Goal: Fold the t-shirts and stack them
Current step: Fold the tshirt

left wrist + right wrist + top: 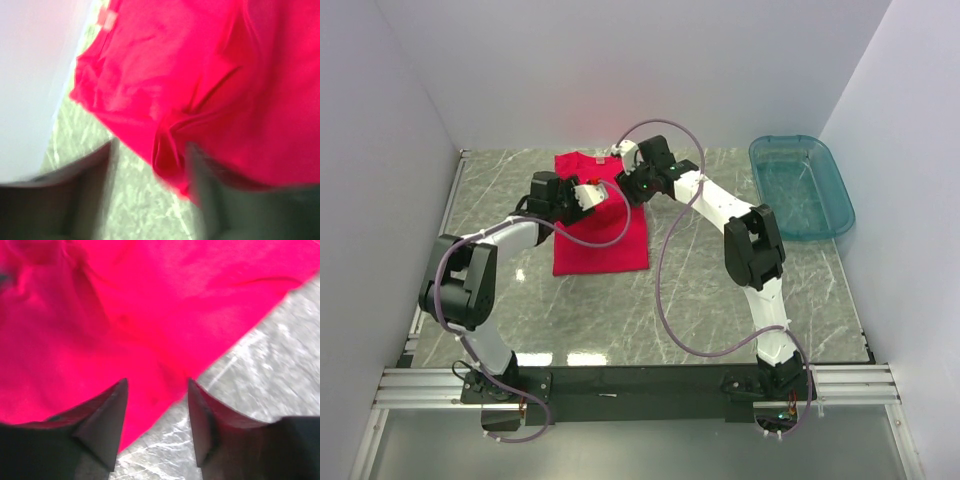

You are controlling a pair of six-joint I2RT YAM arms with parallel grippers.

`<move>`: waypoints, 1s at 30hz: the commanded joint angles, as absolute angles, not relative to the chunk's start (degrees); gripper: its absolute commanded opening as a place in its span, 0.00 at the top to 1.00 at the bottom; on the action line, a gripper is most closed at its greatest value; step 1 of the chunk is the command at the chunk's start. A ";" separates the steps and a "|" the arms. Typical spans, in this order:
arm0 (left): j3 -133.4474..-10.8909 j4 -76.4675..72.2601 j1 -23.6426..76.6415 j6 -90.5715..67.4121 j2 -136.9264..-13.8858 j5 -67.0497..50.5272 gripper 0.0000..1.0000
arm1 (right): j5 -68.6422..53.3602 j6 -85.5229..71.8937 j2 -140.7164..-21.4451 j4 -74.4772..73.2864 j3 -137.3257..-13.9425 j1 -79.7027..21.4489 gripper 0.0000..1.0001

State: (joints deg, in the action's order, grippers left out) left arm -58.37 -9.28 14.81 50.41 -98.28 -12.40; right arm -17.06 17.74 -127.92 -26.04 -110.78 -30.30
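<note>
The left gripper (pixel 152 160) stands about half open, with its two fingers apart, and it clamps nothing. A creased fold at the edge of the red t-shirt (pixel 605 240) lies in the gap between the fingers. This view is blurred, so one cannot tell if the fingers touch the cloth. The right gripper (pixel 157 387) is also about half open and holds nothing. Its dark fingers (pixel 107 425) are at the edge of the shirt, and both red cloth and the grey marble table (pixel 740 310) show between them.

In the top view both grippers are over the upper half of the shirt and close to each other, the left one over its middle and the right one near its right edge. They hide part of the cloth there. The shirt lies on the table as a long rectangle, with its neck end toward the back wall (pixel 620 70). A teal plastic tub (pixel 800 185) stands well apart to the right of the shirt.
</note>
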 commanded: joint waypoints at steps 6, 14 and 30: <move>-66.00 -13.19 14.50 36.32 -95.02 -2.29 0.00 | -8.96 11.86 -125.51 -21.62 -110.40 -29.36 0.36; -54.61 -8.17 12.04 36.87 -76.51 -19.11 0.01 | -42.74 51.90 -109.45 -34.04 -89.23 -27.51 0.37; -22.76 -5.00 17.84 63.02 -63.62 -19.77 0.26 | -31.38 65.39 -103.27 -22.24 -70.84 -36.30 0.39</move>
State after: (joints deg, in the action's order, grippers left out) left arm -22.79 -2.33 17.39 59.68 -63.96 -18.33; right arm -32.62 66.30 -102.72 -26.79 -68.58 -37.01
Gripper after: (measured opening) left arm 0.748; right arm 0.610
